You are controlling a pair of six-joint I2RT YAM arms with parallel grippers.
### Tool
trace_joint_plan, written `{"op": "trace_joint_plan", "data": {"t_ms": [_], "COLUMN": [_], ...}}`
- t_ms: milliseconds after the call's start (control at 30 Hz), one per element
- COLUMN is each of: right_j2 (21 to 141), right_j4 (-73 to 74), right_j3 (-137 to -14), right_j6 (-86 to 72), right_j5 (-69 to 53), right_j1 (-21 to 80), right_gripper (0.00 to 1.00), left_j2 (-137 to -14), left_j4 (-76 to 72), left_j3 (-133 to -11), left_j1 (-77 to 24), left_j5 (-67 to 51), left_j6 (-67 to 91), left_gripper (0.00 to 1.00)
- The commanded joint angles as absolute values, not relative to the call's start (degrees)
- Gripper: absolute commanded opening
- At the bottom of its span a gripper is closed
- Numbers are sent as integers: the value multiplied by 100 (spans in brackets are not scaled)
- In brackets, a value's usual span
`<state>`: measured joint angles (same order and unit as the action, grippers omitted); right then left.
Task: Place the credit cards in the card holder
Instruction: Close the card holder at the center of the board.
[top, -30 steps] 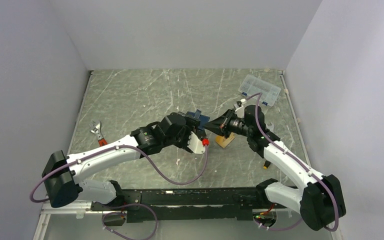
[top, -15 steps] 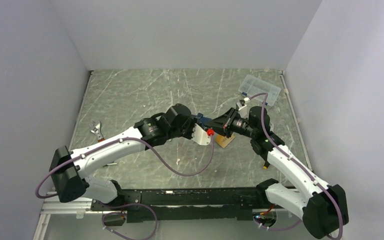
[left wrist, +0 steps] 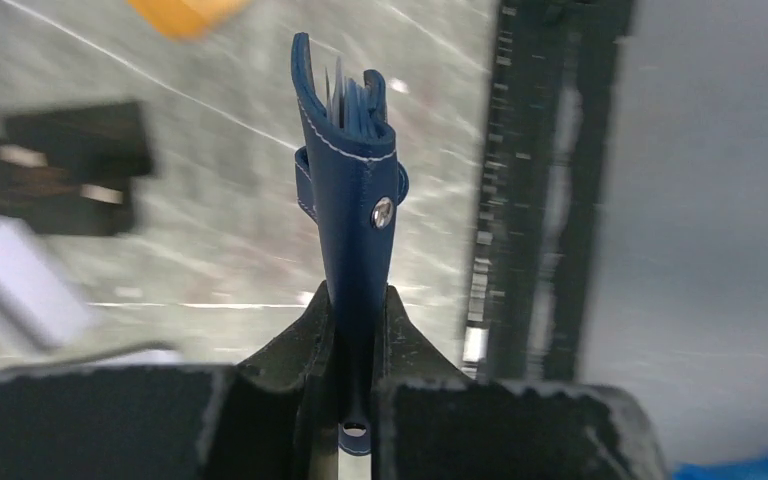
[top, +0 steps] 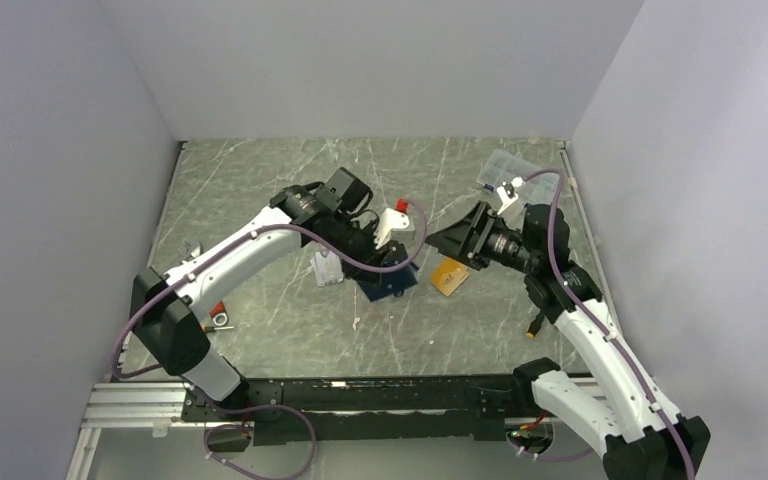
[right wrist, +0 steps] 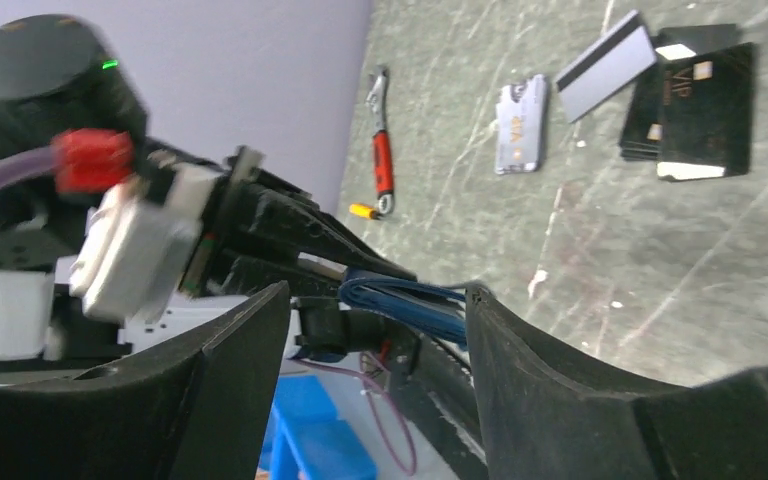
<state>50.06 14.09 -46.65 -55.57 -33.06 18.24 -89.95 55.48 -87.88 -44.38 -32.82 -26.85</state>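
Card holder held up in one gripper, the other free to fetch a card

The left gripper (left wrist: 358, 300) is clamped tight on the bottom edge of the navy card holder (left wrist: 355, 200), mouth turned away from the wrist, with thin edges showing in its fold. The right gripper (right wrist: 375, 300) faces it with jaws wide apart and nothing in them. Beyond, on the table (top: 260, 190), lie the orange-gold card (top: 447, 276), a silver card (right wrist: 520, 123) and a striped card (right wrist: 605, 72) beside a black rectangle (right wrist: 700, 110). Next probably comes a fetch: the right gripper must lift a thin, flat card by its edge and aim it at the mouth
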Motion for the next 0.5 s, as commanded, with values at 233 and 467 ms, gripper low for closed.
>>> {"op": "trace_joint_plan", "data": {"t_ms": [233, 467], "right_j2": [4727, 5091], "right_j4": [1705, 1463], "right_j3": [-3580, -3007], "right_j6": [-4402, -4528], "right_j5": [-3705, -3767], "right_j1": [1674, 1695], "right_gripper": [69, 67], "left_j2": [-10100, -11166], "left_j4": [4105, 2809], "left_j3": [-6888, -6691], "left_j1": [-3661, -3225], "left_j5": [-6906, -6533], "left_j6": [-849, 283], "left_gripper": [14, 18]}}
